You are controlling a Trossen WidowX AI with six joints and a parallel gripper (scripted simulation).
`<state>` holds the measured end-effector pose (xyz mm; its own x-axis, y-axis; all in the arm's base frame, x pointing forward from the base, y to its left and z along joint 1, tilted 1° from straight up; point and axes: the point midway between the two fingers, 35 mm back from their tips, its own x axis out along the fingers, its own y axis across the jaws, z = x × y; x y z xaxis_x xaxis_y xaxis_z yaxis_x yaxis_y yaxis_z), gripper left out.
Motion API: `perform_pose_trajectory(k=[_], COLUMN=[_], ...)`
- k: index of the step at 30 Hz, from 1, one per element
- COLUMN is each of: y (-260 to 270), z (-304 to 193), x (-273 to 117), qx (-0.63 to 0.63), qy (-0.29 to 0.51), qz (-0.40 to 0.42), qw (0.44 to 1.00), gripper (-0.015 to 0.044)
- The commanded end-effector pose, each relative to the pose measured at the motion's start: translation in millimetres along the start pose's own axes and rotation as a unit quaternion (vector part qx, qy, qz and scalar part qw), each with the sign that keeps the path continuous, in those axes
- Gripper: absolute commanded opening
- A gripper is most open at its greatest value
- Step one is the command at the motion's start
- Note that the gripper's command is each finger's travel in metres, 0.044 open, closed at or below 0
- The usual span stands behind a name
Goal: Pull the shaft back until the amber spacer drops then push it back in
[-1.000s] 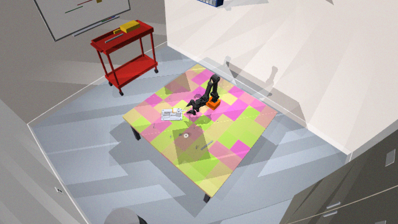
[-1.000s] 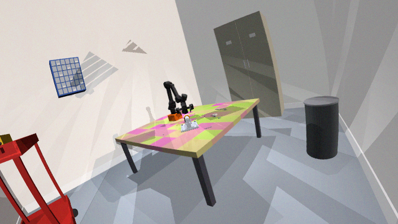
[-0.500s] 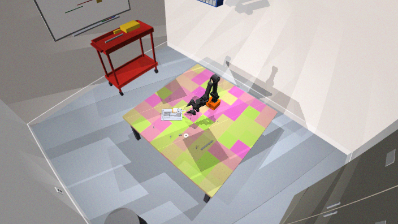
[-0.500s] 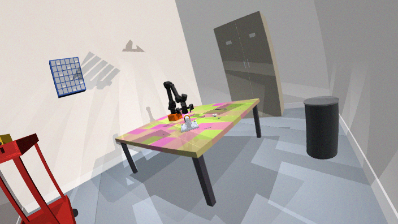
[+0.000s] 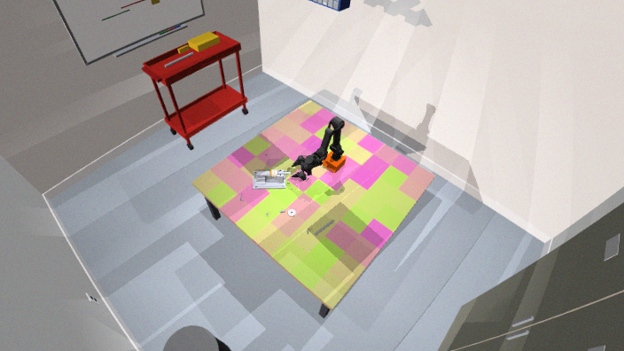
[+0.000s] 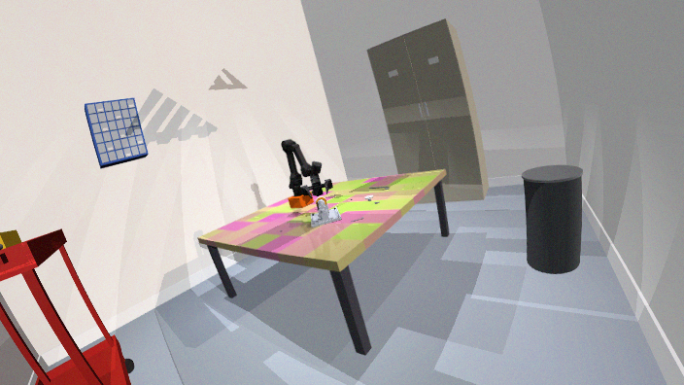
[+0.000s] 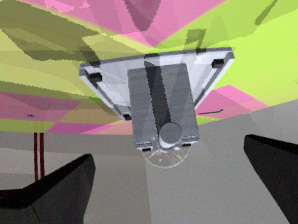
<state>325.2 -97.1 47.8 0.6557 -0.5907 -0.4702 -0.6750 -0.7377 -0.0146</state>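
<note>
The pale grey fixture (image 5: 269, 186) (image 7: 107, 87) stands on the table. An amber ring (image 5: 274, 173) (image 6: 321, 199) sits up on it beside the pale housing block (image 5: 264, 174); single spacers are too small to tell apart. The shaft (image 5: 286, 173) sticks out towards my arm, and its round grey end (image 7: 170, 132) faces the wrist camera above an upright grey block (image 7: 175, 95). My gripper (image 5: 292, 171) (image 7: 170, 153) is wide open and empty, its fingers apart on either side of the line of the shaft, short of the fixture in the wrist view.
A white ring-shaped part (image 5: 292, 213) and several small grey pieces lie on the patchwork table (image 5: 310, 266). A long grey bar (image 5: 324, 227) lies farther along. The orange arm base (image 5: 333, 162) is behind the gripper. A red cart (image 5: 208, 108) stands off the table.
</note>
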Motion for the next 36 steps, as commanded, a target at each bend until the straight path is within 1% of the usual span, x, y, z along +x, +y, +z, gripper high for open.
perform_pose_trajectory(k=[1, 17, 36], y=[-2, -2, -4], z=[-2, -2, -3], x=[1, 2, 31], qx=[-0.002, -0.002, -0.002], qy=[0.001, 0.001, 0.001], qz=[-0.004, -0.004, -0.004], qw=[1.0, 1.0, 1.0], gripper=[0.044, 0.044, 0.044])
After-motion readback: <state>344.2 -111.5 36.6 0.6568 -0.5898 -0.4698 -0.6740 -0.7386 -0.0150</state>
